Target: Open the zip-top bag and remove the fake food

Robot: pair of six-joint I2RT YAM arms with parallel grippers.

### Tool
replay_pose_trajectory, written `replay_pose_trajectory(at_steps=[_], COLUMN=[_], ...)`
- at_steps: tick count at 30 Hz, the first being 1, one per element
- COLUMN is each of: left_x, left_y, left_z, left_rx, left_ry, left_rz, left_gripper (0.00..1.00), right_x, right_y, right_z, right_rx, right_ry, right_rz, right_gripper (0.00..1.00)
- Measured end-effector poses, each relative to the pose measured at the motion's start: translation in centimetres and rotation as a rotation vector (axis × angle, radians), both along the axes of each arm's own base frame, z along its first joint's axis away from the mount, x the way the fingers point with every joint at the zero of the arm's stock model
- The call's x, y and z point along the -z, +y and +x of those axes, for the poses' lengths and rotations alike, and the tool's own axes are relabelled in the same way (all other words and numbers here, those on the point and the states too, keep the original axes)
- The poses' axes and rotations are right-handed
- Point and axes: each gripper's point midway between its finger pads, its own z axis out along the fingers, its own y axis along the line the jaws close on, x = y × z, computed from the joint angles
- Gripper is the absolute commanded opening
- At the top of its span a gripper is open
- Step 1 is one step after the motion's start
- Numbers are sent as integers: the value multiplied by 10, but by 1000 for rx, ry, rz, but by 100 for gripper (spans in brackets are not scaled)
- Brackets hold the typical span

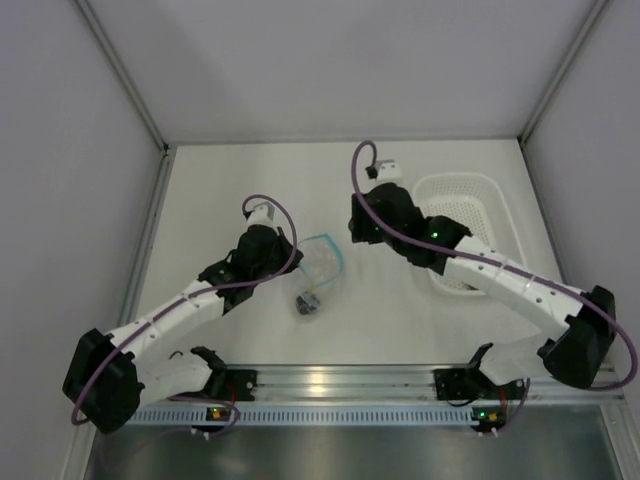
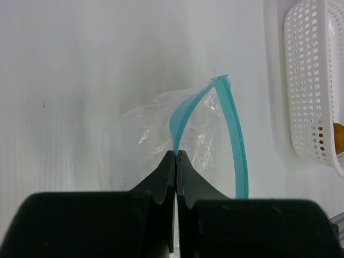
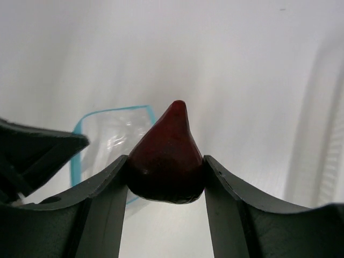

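Observation:
The clear zip-top bag (image 1: 318, 268) lies mid-table with its light blue zip strip (image 2: 236, 140) parted into a loop. My left gripper (image 2: 176, 154) is shut on one side of that strip at the bag's left edge (image 1: 290, 252). A dark purple-black piece (image 1: 307, 303) sits in the bag's near end. My right gripper (image 3: 165, 160) is shut on the dark maroon-brown piece (image 3: 167, 156), held just right of the bag (image 1: 360, 228). The bag also shows in the right wrist view (image 3: 110, 134). A bit of orange (image 2: 338, 138) shows inside the basket.
A white perforated basket (image 1: 470, 190) stands at the right, beside my right arm; it also shows in the left wrist view (image 2: 309, 80). Grey walls enclose the table on three sides. A metal rail (image 1: 340, 380) runs along the near edge.

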Motion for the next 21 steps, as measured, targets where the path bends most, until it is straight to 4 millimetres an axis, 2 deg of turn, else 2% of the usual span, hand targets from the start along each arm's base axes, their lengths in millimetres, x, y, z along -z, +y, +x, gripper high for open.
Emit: replay_pose_trajectory(at_steps=[2,5,7,11,16,21], left_x=[0,0,0,0,-1,-1], left_y=[0,0,0,0,0,-2], left_z=[0,0,0,0,0,-1], left_rx=[0,0,1,1,1,8], left_ry=[0,0,0,0,0,2], left_rz=[0,0,1,1,-1,-7], left_gripper=[0,0,0,0,0,0], right_x=[-8,-7,2,31,60,77], right_y=[-38,-99,-138,-199,-250,-264], right_z=[14,32,37,41,42,51], right_rx=[92,244,342,490,621,656], right_ry=[-26,-48,-45,5,82,119], right_rz=[10,-12,-46,-114,-164,-183], right_gripper=[48,48,50,59,63,64])
